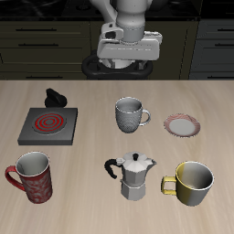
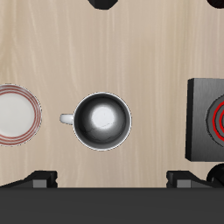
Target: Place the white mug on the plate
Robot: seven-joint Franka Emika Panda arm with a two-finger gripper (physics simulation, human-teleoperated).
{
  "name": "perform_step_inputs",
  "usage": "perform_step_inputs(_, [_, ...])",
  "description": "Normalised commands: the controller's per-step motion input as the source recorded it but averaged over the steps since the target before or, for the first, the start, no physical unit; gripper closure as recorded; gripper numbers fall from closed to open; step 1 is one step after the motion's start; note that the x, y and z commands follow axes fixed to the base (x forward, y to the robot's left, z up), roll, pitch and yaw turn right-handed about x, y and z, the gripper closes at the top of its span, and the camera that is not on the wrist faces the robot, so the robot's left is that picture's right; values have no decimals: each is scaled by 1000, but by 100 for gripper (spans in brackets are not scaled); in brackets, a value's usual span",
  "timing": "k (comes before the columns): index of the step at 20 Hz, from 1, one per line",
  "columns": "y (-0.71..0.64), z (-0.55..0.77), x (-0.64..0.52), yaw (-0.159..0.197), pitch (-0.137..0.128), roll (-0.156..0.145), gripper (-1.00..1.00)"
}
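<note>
Currently the end effector is hovering high above the tabletop, well apart from everything; its fingers are spread. Below it, the white mug is standing upright mid-table, its handle pointing toward the plate, which is lying just beside it. Farther off, the burner is sitting.

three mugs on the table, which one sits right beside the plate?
The white mug, pale grey-white, stands mid-table with its handle toward the plate. The red-patterned mug and yellow mug stand near the table's front edge.
</note>
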Motion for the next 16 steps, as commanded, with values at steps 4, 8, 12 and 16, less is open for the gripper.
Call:
perform_step_inputs(4, [-23, -241, 47, -24, -27, -5, -100])
perform_step_inputs(8, [-39, -305, 59, -10, 15, -14, -100])
perform_step_inputs(12, [-77, -305, 35, -17, 10, -20, -100])
perform_step_inputs(16, [-77, -314, 27, -24, 26, -11, -100])
